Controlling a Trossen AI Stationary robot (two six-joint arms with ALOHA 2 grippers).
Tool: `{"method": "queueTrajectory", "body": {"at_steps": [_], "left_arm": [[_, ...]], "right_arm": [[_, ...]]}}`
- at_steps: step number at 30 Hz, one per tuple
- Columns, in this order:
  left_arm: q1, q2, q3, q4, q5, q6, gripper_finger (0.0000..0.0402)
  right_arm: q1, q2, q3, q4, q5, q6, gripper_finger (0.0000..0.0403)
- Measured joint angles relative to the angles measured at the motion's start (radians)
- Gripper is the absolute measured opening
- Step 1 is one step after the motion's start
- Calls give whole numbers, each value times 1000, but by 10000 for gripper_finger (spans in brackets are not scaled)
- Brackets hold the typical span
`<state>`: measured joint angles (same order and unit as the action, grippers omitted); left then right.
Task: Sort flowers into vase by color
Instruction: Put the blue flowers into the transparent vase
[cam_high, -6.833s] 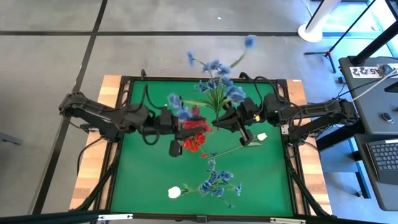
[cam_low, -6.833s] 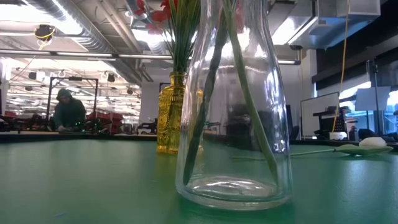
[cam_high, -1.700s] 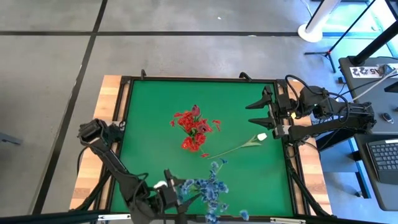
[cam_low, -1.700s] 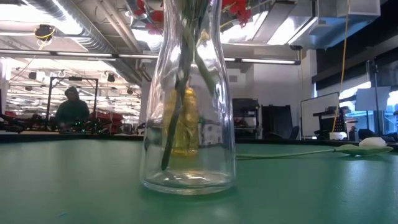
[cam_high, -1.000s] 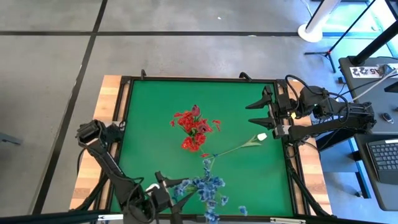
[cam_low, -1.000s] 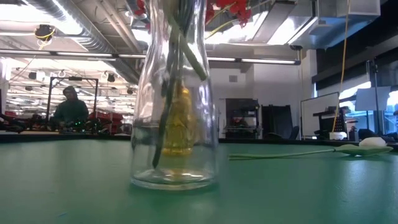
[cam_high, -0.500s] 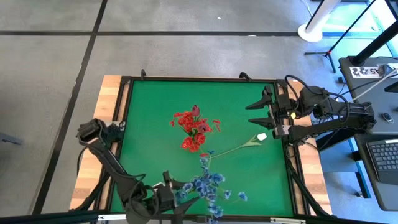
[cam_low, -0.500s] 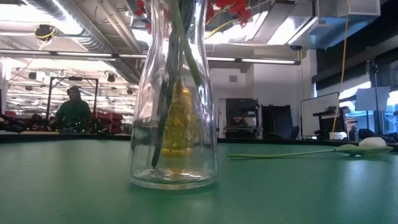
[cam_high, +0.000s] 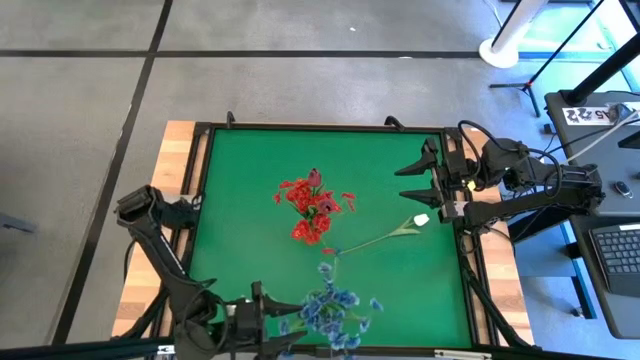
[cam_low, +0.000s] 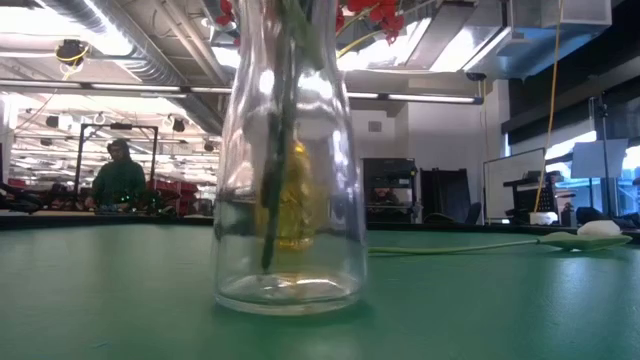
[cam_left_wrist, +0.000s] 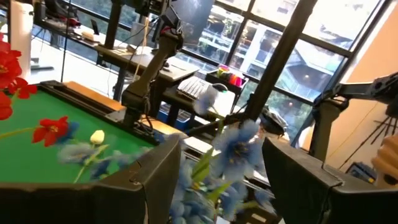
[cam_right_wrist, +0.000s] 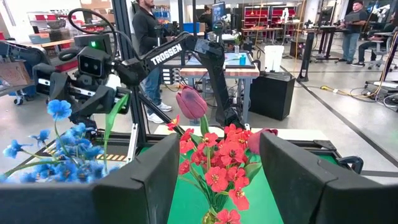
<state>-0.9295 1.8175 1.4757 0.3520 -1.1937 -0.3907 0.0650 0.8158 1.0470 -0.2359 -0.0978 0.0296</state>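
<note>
So the blue flowers are sitting in the clear glass vase right at the near edge of the green table, blossoms fanned out over it from above. In the low view the stems stand nearly straight up inside the glass, and behind it I can see the yellow vase holding the red flowers near the middle of the table, with a pink tulip bud poking up among them.

The one that matters next, I think, is the white tulip lying flat on the table. Its stem runs from the bud, over by the right edge, back toward the table's middle, ending between the red bunch and the blue one. The bud end is just beside my right gripper, so that arm is clearly the nearer one. My left is way off at the near edge.

My left gripper is high over that near edge, right next to the blue bunch. In its wrist view the fingers are spread wide with blue blossoms blurred between them, not pinching anything. My right gripper is parked at the right edge, pointed in at the table, fingers also wide apart and holding nothing.
</note>
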Motion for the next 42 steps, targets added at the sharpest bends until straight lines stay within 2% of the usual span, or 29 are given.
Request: {"method": "queueTrajectory", "body": {"at_steps": [14, 18, 23, 34, 38, 42], "left_arm": [[102, -1, 0, -107, 1, -29, 225], [118, -1, 0, -154, 3, -79, 220], [122, -1, 0, -188, 3, -143, 187], [122, -1, 0, -187, 3, -155, 78], [118, -21, 0, -185, 3, -114, 73], [110, -67, 0, -178, 1, -47, 88]], "right_arm": [[0, 31, 0, -2, -7, 34, 220], [0, 53, 0, -1, -26, 34, 220], [0, 68, 0, -1, -26, 32, 220], [0, 66, 0, 9, -26, 25, 220], [0, 66, 0, 10, -26, 31, 220], [0, 66, 0, 7, -26, 43, 220]]}}
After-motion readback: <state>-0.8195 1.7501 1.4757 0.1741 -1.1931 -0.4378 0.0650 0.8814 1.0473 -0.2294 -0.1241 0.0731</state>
